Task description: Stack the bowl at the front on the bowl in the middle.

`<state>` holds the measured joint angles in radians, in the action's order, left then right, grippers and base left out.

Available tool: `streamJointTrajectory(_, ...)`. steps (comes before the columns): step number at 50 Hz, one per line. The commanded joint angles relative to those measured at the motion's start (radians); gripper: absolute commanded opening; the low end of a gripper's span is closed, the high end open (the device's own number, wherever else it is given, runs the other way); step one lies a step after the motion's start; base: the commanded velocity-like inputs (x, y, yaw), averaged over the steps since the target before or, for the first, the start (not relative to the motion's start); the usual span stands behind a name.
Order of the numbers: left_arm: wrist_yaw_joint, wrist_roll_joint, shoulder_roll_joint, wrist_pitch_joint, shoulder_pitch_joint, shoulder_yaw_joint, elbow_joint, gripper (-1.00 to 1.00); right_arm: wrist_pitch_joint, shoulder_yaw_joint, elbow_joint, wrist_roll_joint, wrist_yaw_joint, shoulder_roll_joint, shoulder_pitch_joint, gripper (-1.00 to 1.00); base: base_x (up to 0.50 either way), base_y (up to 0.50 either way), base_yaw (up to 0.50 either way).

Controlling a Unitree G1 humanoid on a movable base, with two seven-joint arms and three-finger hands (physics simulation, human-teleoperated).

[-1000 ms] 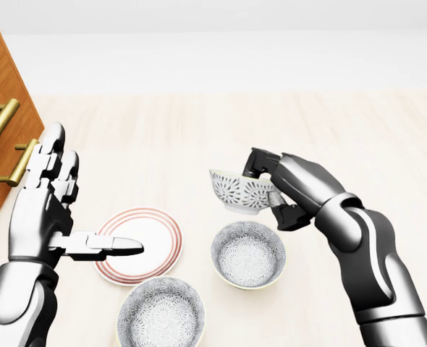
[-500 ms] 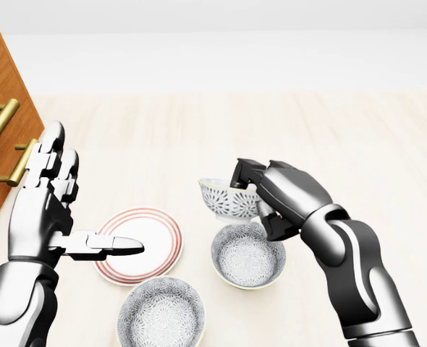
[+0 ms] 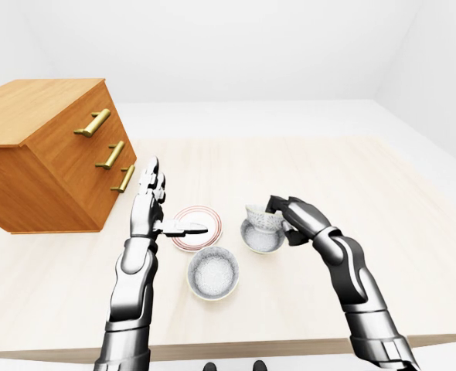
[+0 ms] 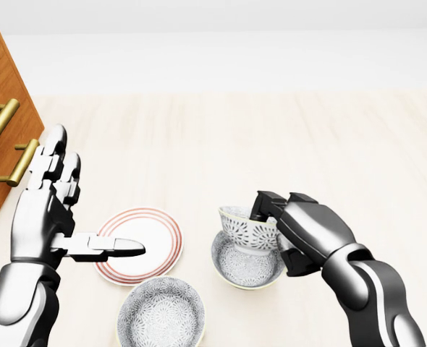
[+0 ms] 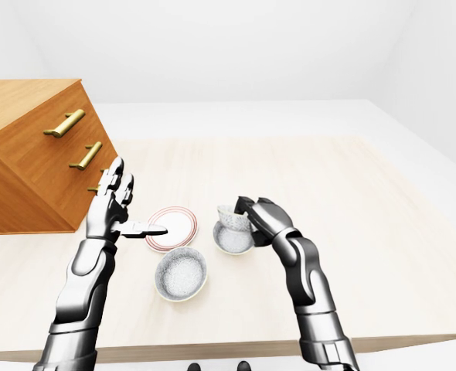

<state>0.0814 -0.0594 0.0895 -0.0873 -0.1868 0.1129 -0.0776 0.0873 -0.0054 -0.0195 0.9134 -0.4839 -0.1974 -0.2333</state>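
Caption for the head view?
Right hand holds a bowl over the middle bowl; left hand open over the plate.

The table point(image 4: 307, 137) is pale matt wood with fine grain. The chest point(image 3: 50, 166) at its left edge is warmer orange-brown wood with shiny brass-like handles point(image 3: 93, 122). The held bowl point(image 4: 241, 225), middle bowl point(image 4: 244, 271) and third bowl point(image 4: 161, 313) look like glazed ceramic, grey-patterned. The plate point(image 4: 152, 242) is glossy white, red-ringed. The left hand point(image 4: 43, 217) and right hand point(image 4: 307, 231) are smooth, glossy dark grey to black.

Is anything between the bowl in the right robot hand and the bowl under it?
Nothing visible. The right robot hand holds the tilted bowl directly above the middle bowl. The plate and the other bowl lie further left in the head view, outside the path.
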Motion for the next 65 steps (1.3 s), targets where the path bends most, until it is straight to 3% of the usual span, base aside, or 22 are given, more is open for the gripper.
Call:
streamJointTrajectory(1,0.000,0.000,-0.001,0.000,0.002,-0.001,0.006,1.00,0.000,-0.005,0.044,-0.058,-0.017,0.006,0.041,-1.00,0.00,0.00,0.00)
streamJointTrajectory(23,-0.001,0.000,-0.003,0.000,0.009,-0.002,0.001,1.00,0.000,-0.010,0.064,-0.036,-0.031,0.002,0.080,-0.98,0.00,0.00,0.00)
streamJointTrajectory(24,-0.001,0.001,-0.003,0.000,0.009,-0.003,0.002,1.00,0.000,-0.011,0.069,-0.029,-0.033,-0.002,0.087,0.33,0.00,0.00,0.00)
streamJointTrajectory(25,-0.001,0.001,-0.004,0.000,0.008,-0.003,0.003,1.00,0.000,-0.012,0.077,-0.040,-0.036,-0.002,0.093,1.00,0.00,0.00,0.00)
streamJointTrajectory(43,0.000,-0.001,-0.003,0.000,0.013,-0.001,0.010,1.00,0.000,-0.007,0.101,-0.053,-0.053,0.011,0.092,1.00,0.00,0.00,0.00)
streamJointTrajectory(47,0.001,-0.001,-0.003,0.000,0.014,-0.002,0.002,1.00,0.000,-0.032,0.083,-0.082,-0.041,0.003,0.027,1.00,0.00,0.00,0.00)
streamJointTrajectory(52,0.001,-0.002,-0.001,0.000,0.013,0.001,-0.011,1.00,0.000,-0.060,0.111,-0.323,-0.134,0.003,-0.178,1.00,0.00,0.00,0.00)
streamJointTrajectory(56,0.002,-0.003,0.003,0.000,0.008,0.004,-0.041,1.00,0.000,-0.091,0.202,-0.481,-0.167,0.010,-0.240,1.00,0.00,0.00,0.00)
streamJointTrajectory(61,0.005,-0.001,0.011,0.000,0.000,0.010,-0.105,1.00,0.000,-0.123,0.277,-0.612,-0.111,-0.018,-0.249,1.00,0.00,0.00,0.00)
streamJointTrajectory(65,0.005,0.000,0.015,0.000,-0.007,0.015,-0.168,1.00,0.000,-0.173,0.403,-0.744,-0.027,-0.010,-0.167,1.00,0.00,0.00,0.00)
